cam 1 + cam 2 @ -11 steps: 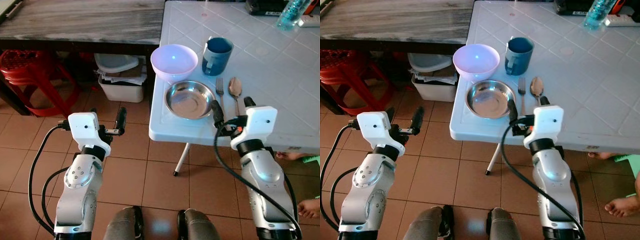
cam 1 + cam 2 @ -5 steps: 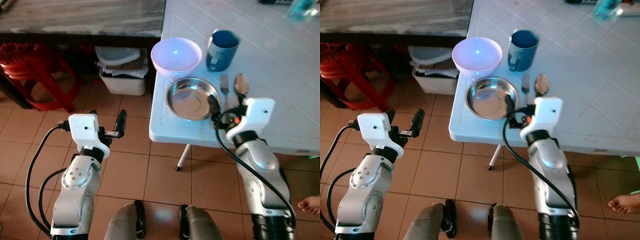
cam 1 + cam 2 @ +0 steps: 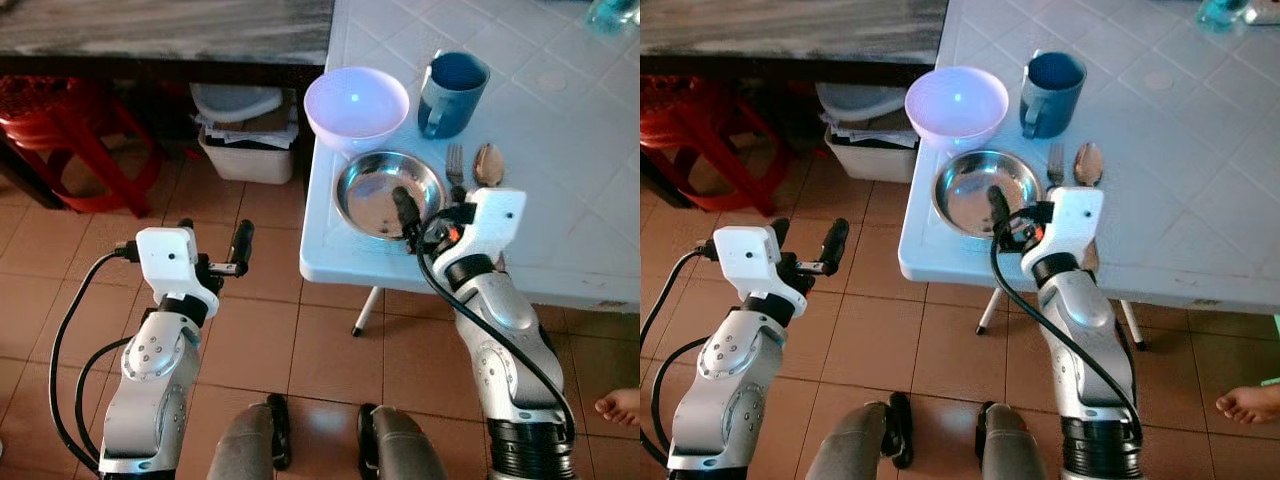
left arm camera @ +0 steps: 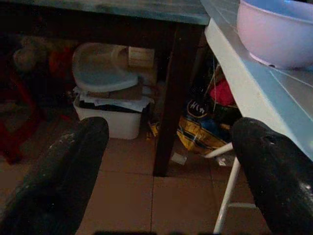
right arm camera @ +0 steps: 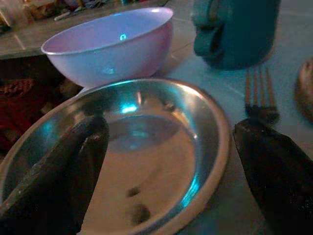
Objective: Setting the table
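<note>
Steel plate [image 3: 389,193] sits directly under the right gripper [image 3: 432,213], at the counter's [image 3: 560,130] near corner.

Spread wide and holding nothing, the right gripper's fingers [image 5: 58,171] straddle the plate, one over its bowl, the other out past the rim toward the fork [image 3: 455,166] and spoon [image 3: 488,164], which lie side by side with handles pointing back at the robot. Beyond the plate stand the pink bowl [image 3: 356,103] and blue mug [image 3: 451,93]. By my reading, the right arm is much nearer; the left gripper [image 3: 215,262] hangs open and empty over the floor, off the counter's edge.
</note>
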You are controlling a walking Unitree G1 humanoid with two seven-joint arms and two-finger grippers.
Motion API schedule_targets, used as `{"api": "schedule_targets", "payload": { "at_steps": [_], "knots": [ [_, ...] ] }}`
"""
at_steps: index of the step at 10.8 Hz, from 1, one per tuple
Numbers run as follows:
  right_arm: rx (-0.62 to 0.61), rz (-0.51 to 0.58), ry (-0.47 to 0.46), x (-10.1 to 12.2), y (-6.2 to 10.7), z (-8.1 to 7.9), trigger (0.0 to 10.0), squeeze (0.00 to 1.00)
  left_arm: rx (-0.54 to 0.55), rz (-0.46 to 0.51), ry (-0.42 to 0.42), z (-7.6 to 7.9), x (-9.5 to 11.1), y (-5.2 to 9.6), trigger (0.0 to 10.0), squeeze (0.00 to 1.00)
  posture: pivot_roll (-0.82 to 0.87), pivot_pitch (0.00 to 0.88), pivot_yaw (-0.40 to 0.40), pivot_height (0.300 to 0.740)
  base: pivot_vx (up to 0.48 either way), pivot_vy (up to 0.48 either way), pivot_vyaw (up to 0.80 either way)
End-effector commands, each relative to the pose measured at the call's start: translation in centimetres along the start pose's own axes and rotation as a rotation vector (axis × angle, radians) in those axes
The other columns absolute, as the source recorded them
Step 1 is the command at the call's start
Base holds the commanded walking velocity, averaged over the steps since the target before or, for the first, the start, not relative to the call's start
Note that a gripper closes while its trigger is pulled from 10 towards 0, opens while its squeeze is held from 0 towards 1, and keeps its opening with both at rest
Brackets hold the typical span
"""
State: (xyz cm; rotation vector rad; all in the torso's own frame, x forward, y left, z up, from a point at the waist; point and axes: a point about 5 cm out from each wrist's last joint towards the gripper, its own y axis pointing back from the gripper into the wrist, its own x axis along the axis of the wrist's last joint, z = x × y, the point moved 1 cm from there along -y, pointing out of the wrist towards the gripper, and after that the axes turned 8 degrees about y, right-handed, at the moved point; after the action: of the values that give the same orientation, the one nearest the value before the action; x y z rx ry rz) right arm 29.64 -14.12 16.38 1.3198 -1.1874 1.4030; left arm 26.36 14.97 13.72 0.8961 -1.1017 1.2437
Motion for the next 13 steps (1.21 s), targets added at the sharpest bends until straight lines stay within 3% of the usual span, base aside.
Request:
{"api": "schedule_targets", "payload": {
  "at_steps": [1, 5, 6, 7, 8, 9, 10, 13],
  "knots": [
    [0.0, -0.044, -0.024, -0.8, 0.3, -0.1, 10.0, 0.0, -0.006, -0.006, -0.007, -0.1, 0.1, 0.4, 10.0, 0.0, -0.02, 0.27, 0.055, 0.74, 0.0, 0.0, 0.0],
    [0.016, -0.121, -0.087, -1.8, 0.4, -0.5, 10.0, 0.0, -0.011, -0.011, -0.005, 0.1, 0.0, 0.4, 10.0, 0.0, -0.02, 0.275, 0.053, 0.74, 0.0, 0.0, 0.0],
    [0.014, -0.139, -0.106, -2.1, 0.5, -0.5, 4.5, 0.0, -0.023, -0.014, 0.0, 0.2, 0.0, 0.5, 10.0, 0.0, -0.02, 0.277, 0.052, 0.74, 0.0, 0.0, 0.0],
    [0.004, -0.158, -0.14, -2.3, 0.5, -0.4, 0.0, 0.0, -0.068, -0.025, 0.021, 0.6, -0.2, 0.6, 10.0, 0.0, -0.02, 0.278, 0.052, 0.74, 0.0, 0.0, 0.0],
    [-0.009, -0.196, -0.145, -2.7, 0.5, -0.3, 0.0, 0.0, -0.174, -0.055, 0.056, 1.6, -0.5, 1.1, 10.0, 0.0, -0.02, 0.277, 0.049, 0.74, 0.0, 0.0, 0.0],
    [-0.012, -0.203, -0.148, -2.8, 0.5, -0.2, 0.0, 0.0, -0.189, -0.062, 0.063, 1.7, -0.6, 1.2, 10.0, 0.0, -0.02, 0.277, 0.049, 0.74, 0.0, 0.0, 0.0],
    [-0.038, -0.247, -0.163, -3.3, 0.7, 0.1, 0.0, 0.0, -0.271, -0.108, 0.098, 1.9, -1.1, 1.7, 10.0, 0.0, -0.03, 0.278, 0.049, 0.74, 0.0, 0.0, 0.0],
    [-0.095, -0.325, -0.204, -4.4, 1.1, 0.7, 0.0, 0.0, -0.305, -0.147, 0.092, 1.4, -1.5, 2.1, 10.0, 0.0, -0.03, 0.278, 0.052, 0.74, 0.0, 0.0, 0.0]
  ]
}}
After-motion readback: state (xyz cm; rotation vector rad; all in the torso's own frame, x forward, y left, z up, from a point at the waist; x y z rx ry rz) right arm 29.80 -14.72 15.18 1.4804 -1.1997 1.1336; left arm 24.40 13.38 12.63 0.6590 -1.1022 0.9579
